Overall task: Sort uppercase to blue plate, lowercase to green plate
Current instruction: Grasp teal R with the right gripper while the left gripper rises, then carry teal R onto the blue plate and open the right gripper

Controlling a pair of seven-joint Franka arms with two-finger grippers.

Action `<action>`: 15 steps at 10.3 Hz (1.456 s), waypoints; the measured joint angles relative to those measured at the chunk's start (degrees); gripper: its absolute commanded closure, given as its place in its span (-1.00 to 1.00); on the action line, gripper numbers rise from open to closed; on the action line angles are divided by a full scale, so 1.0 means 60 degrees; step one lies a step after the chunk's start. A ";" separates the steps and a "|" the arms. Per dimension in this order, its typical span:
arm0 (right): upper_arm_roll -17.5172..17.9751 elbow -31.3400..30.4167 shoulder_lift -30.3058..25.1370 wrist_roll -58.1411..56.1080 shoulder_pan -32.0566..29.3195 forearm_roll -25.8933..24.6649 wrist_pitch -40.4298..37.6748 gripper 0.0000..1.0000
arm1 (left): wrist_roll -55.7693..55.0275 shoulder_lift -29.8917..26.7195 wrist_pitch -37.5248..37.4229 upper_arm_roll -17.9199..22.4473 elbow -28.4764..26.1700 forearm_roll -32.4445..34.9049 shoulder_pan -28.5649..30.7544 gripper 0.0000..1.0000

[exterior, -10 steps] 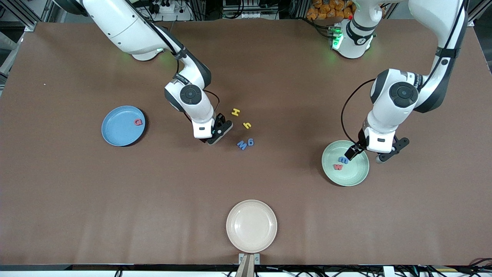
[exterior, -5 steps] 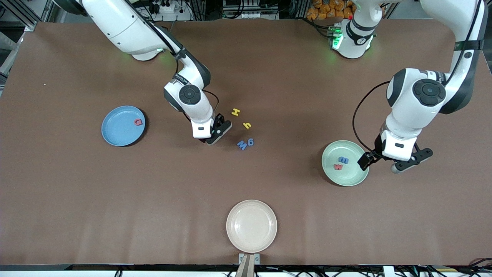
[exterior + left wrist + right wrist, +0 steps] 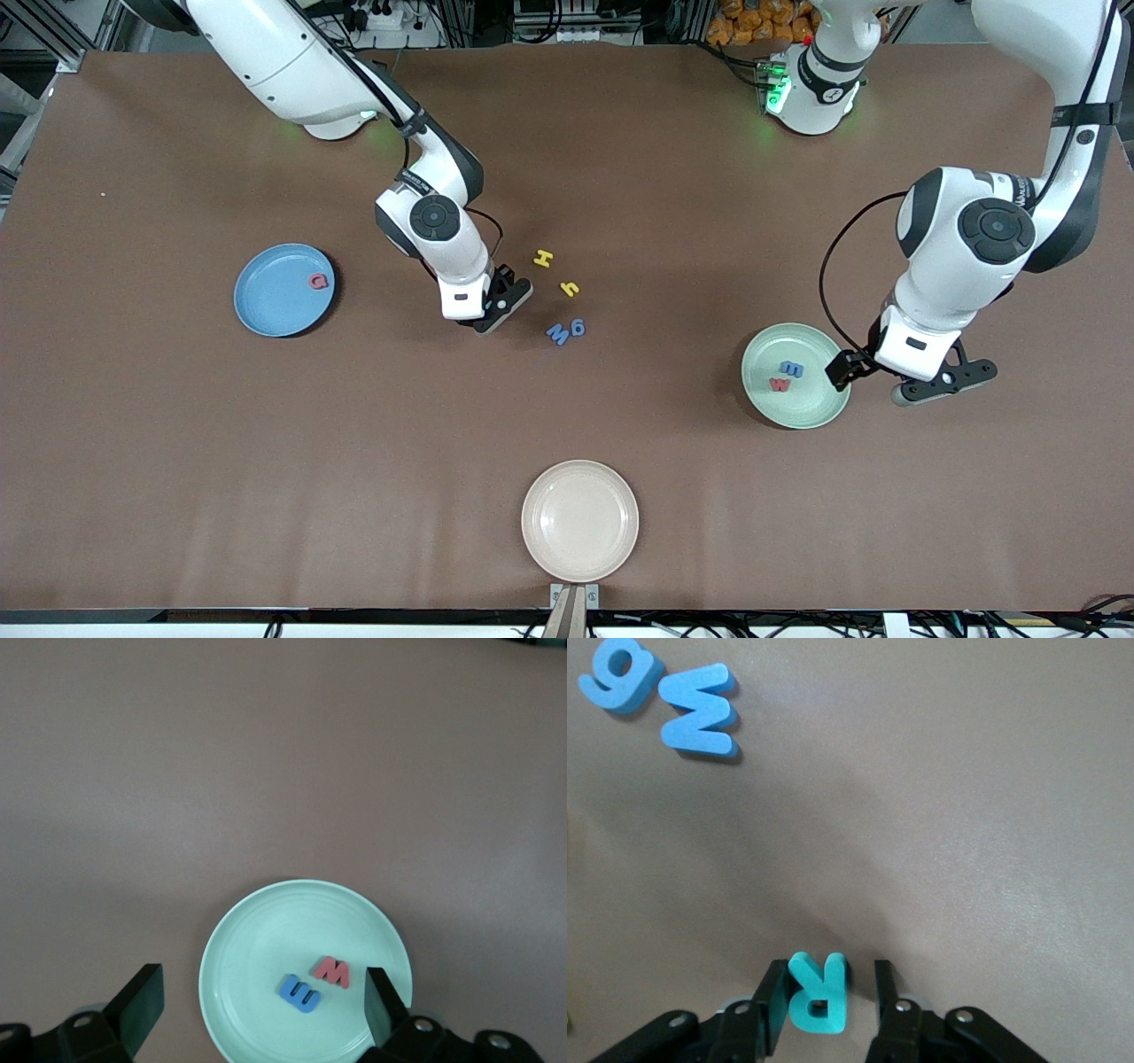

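Note:
My right gripper (image 3: pixel 493 312) is down at the table with its jaws narrowly open around the teal R (image 3: pixel 817 992). One finger touches the letter and the other stands a small gap away. Blue M (image 3: pixel 557 334), blue g-like letter (image 3: pixel 577 328), yellow h (image 3: pixel 570 288) and yellow H (image 3: pixel 543 259) lie close by on the table. The blue plate (image 3: pixel 275 301) holds the red Q (image 3: pixel 318 282). The green plate (image 3: pixel 811 403) holds the blue m (image 3: pixel 791 369) and red w (image 3: pixel 779 385). My left gripper (image 3: pixel 889 379) hangs open and empty over that plate's rim toward the left arm's end.
A beige plate (image 3: pixel 579 520) with nothing on it sits near the table edge closest to the front camera, midway along it. Bare brown tabletop (image 3: pixel 177 443) lies between it and the other plates.
The right gripper's jaws have narrowed around the teal R. The left gripper has drawn off from over the green plate's letters toward the left arm's end, still open.

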 measured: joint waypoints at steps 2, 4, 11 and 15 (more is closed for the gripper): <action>-0.0005 -0.0001 -0.0012 -0.0003 -0.0003 0.0000 -0.0003 0.35 | 0.0101 -0.0003 -0.0384 -0.0010 0.0108 0.0000 -0.0002 -1.00; -0.0008 -0.0001 -0.0016 -0.0004 -0.0004 0.0000 -0.0006 0.41 | 0.0104 -0.0092 -0.0749 -0.0015 0.0169 0.0000 -0.0002 -1.00; 0.0004 0.0275 -0.0220 -0.0010 -0.0019 0.0000 -0.1043 0.49 | 0.0094 -0.0990 -0.1057 -0.0103 0.0113 -0.0641 -0.0001 -1.00; 0.0007 0.0510 -0.0878 -0.1044 -0.0515 0.0066 -0.2852 0.49 | 0.0118 -0.1984 -0.1888 -0.0199 0.0126 -0.0842 -0.0010 -1.00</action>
